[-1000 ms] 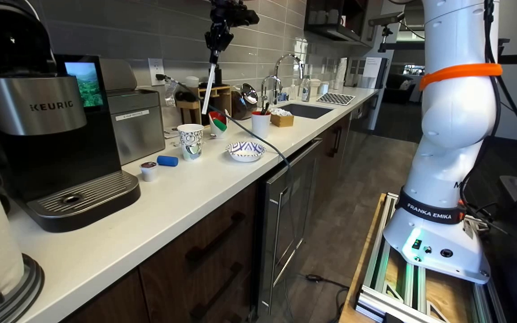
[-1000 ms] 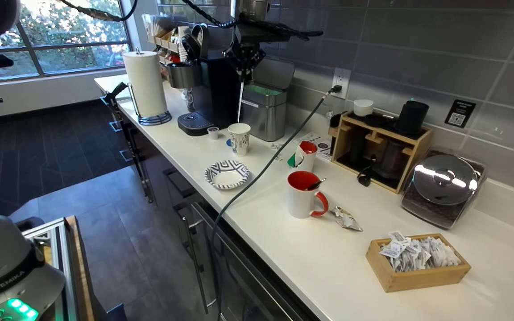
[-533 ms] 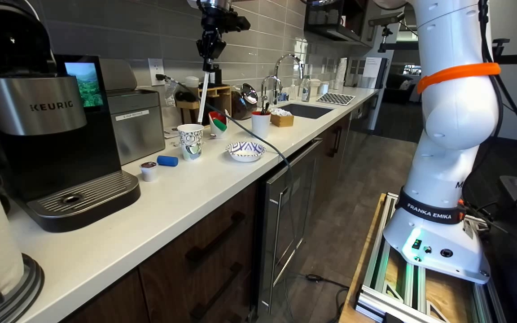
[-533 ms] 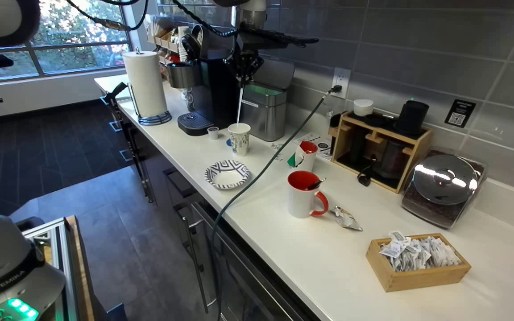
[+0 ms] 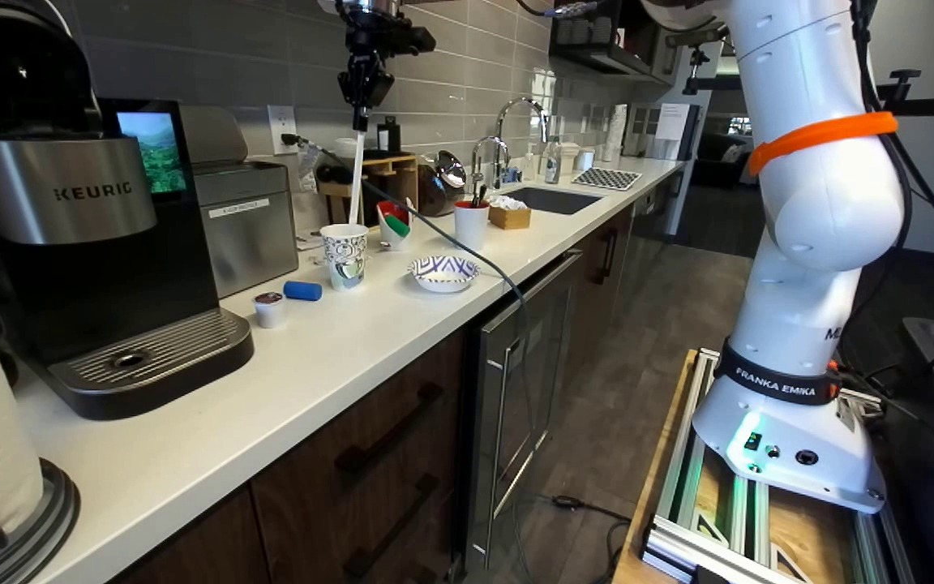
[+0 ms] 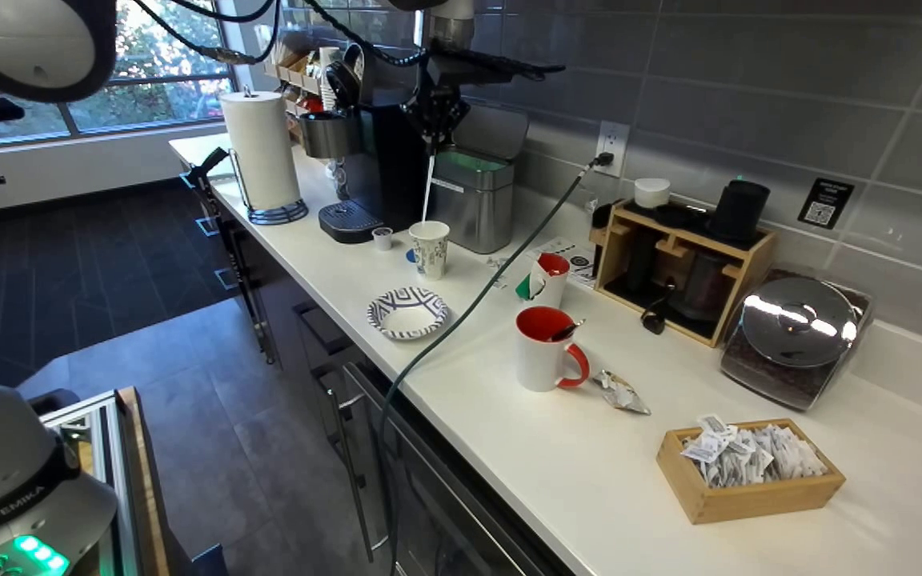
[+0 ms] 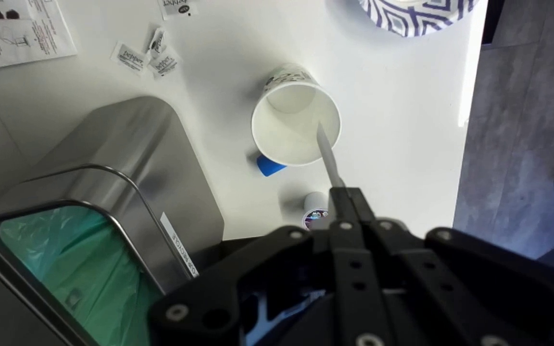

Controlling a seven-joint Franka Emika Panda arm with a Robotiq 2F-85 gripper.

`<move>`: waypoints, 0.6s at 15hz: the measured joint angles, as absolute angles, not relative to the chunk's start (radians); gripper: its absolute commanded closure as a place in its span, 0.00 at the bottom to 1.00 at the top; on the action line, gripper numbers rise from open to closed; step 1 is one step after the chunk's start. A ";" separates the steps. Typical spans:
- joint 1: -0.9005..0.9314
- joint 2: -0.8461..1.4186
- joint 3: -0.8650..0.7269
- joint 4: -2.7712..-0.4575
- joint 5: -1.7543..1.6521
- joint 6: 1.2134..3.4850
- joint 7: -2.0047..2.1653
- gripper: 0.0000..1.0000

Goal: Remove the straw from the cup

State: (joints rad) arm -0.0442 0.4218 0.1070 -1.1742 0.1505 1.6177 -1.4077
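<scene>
One straw [image 5: 356, 178] — clamped by its upper end in my end effector [image 7: 348, 191], presumably so it goes down straight; tip at the mouth of one cup [image 5: 345, 264], upright on the bench [image 5: 337, 334] — inside or above, I cannot tell.

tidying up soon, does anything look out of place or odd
Yes: a dark cable runs from the wall outlet over the counter and past its front edge, oddly routed and easy to snag. A crumpled shiny packet lies beside the red-handled mug, like litter.

An orange band [image 5: 824, 139] rings the white arm [image 5: 832, 203], and silvery screws [image 7: 177, 313] dot the black gripper [image 7: 347, 190].
</scene>
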 measured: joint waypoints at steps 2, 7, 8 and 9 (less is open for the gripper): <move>-0.039 0.458 0.107 -1.128 0.140 1.579 -1.409 1.00; -0.033 0.538 0.108 -1.043 0.126 1.538 -1.429 1.00; -0.031 0.553 0.108 -1.026 0.122 1.538 -1.433 1.00; -0.028 0.567 0.108 -1.008 0.120 1.536 -1.435 0.74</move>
